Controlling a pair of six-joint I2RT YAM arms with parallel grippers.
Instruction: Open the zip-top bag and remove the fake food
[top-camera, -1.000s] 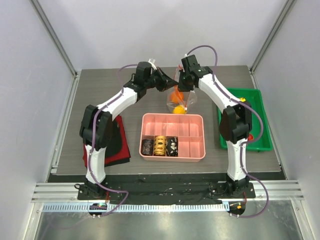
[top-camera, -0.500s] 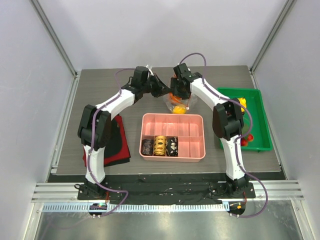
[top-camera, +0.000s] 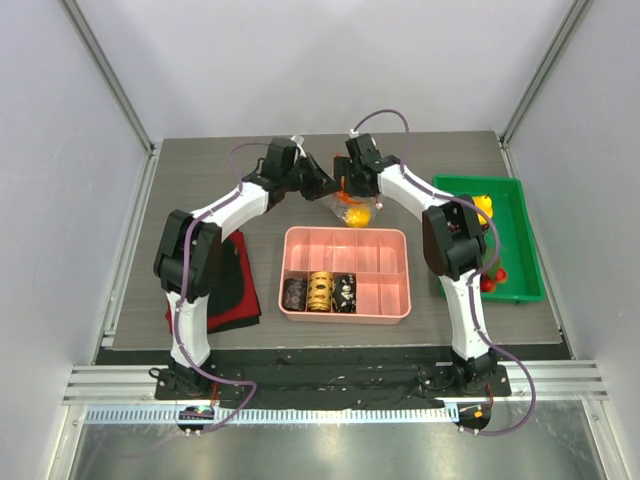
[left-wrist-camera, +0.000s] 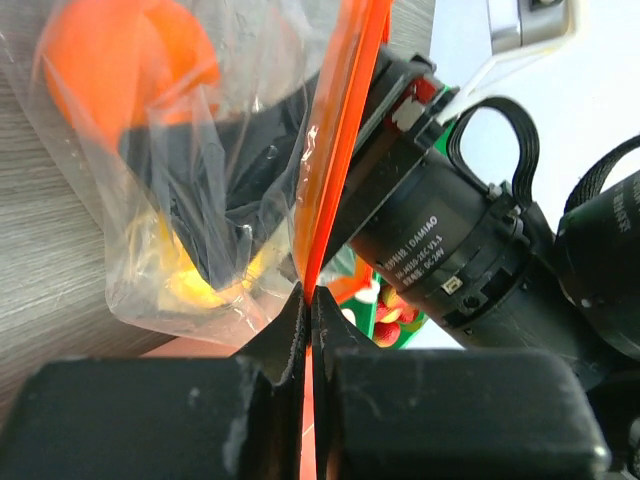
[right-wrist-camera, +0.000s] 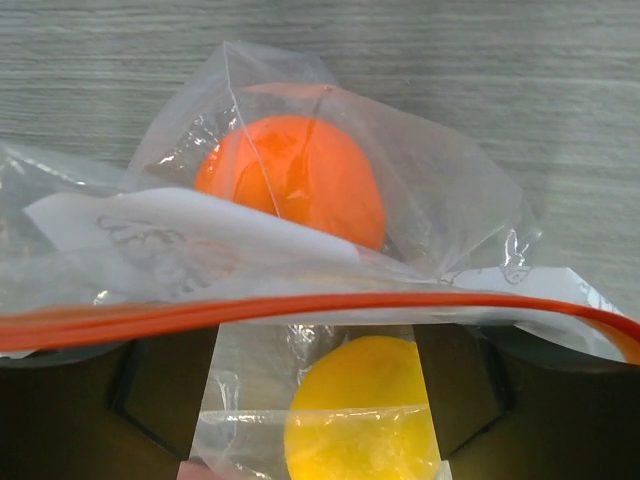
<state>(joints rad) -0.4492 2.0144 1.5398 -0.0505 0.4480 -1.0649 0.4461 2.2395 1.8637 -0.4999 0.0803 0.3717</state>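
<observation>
The clear zip-top bag (top-camera: 352, 208) hangs over the far middle of the table, its red-orange zip strip (right-wrist-camera: 300, 305) stretched across the right wrist view. Inside it are fake food pieces, an orange one (right-wrist-camera: 300, 175) and a yellow one (right-wrist-camera: 365, 415). My left gripper (left-wrist-camera: 308, 300) is shut on one end of the strip. My right gripper (right-wrist-camera: 315, 400) is open at the bag's mouth, its dark fingers (right-wrist-camera: 160, 400) standing wide on either side of the yellow piece, behind the plastic. From above, the left gripper (top-camera: 328, 186) and right gripper (top-camera: 352, 190) meet at the bag.
A pink compartment tray (top-camera: 385, 290) sits just in front of the bag, with three dark and gold cylinders (top-camera: 318, 292) in its near-left cells. A green bin (top-camera: 515, 230) with fruit pieces stands at the right. A red and black cloth (top-camera: 235, 285) lies at the left.
My right gripper has opened and moved left and down onto the bag's mouth. The bag and the left gripper holding it have shifted slightly left.
</observation>
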